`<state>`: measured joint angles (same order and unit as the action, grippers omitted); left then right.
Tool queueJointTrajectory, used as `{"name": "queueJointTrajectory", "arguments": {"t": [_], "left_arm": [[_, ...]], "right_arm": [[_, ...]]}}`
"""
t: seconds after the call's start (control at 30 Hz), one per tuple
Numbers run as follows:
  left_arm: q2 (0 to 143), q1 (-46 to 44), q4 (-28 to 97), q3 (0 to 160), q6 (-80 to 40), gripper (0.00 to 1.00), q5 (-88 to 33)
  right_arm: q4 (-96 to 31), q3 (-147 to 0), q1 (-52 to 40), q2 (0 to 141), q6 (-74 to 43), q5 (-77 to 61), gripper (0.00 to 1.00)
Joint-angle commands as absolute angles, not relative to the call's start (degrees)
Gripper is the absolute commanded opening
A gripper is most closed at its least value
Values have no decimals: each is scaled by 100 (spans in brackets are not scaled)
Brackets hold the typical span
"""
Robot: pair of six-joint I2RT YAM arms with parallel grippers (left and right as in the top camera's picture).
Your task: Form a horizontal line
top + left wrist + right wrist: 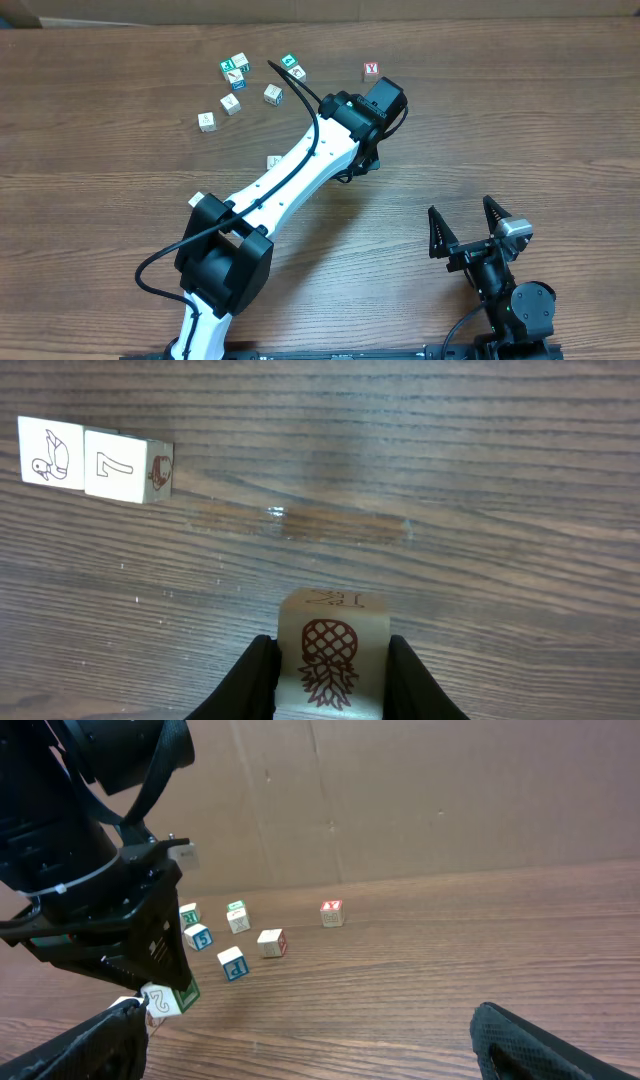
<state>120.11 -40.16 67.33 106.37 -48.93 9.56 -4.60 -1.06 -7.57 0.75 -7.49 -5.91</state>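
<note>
My left gripper (330, 680) is shut on a pale wooden cube with a brown pineapple print (332, 655). The cube is clear of the table. Two pale cubes stand touching side to side at the upper left of the left wrist view, one with a duck (50, 452) and one with a "7" (118, 464). The held cube is well apart from them, to the lower right. In the overhead view the left arm (300, 170) hides its own jaws and the held cube. My right gripper (466, 225) is open and empty at the front right; it also shows in the right wrist view (320, 1060).
Loose cubes lie at the back: teal-faced ones (232, 68) (291, 65), a blue one (236, 85), pale ones (272, 94) (231, 104) (207, 121) and a red "Y" cube (371, 70). One cube (275, 161) sits beside the left arm. A "2" shows on the cube (165, 1000) in the left gripper.
</note>
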Motion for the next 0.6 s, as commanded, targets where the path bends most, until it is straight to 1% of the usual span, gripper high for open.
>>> {"name": "queueJointTrajectory", "arguments": {"t": [0.0,0.17,0.3,0.57], "left_arm": [[12025,-4088,6600,10523,-4753,4,1135],[12108,-4093,6549,10512,-4722,4,1162],[12182,-4091,6504,10508,-4475,4,1216],[12545,-4099,6486,10503,-4477,4,1450]], "right_arm": [[-438,-47,-738,45,-762,-548,100],[-438,-47,-738,45,-762,-548,100],[-438,-47,-738,45,-762,-548,100],[-438,-47,-738,45,-762,-548,100]]}}
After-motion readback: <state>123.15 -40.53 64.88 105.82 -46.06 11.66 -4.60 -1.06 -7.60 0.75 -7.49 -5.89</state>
